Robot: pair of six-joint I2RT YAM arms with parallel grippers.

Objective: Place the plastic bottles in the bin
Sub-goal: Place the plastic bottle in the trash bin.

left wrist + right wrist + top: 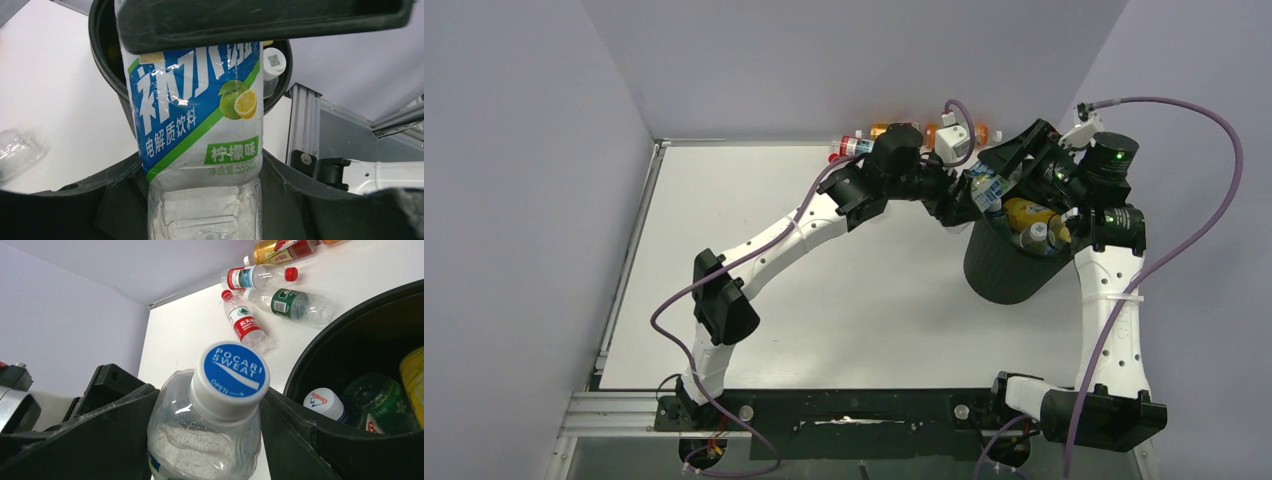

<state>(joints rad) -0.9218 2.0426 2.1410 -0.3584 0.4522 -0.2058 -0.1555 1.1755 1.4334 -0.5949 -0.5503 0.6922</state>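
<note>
Top external shows the bin [1004, 275] already holding several bottles [1029, 215]. Left fingers [75, 210] clamp a lemon-label bottle [195, 115] by its body; right fingers [100, 430] flank a blue-capped bottle [220, 390], grip unclear. More bottles [295, 304] lie on the far surface [724, 190].

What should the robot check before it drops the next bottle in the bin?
1. Left gripper clamped on the blue-labelled bottle: ok.
2. That bottle's far end over the bin's mouth: ok.
3. Right gripper's hold on the blue-capped bottle: cannot tell; its fingers flank it.
4. Room in the bin: ok; the bottles inside sit below the rim.
5. Table cleared: not ok; loose bottles lie along its far edge.
</note>
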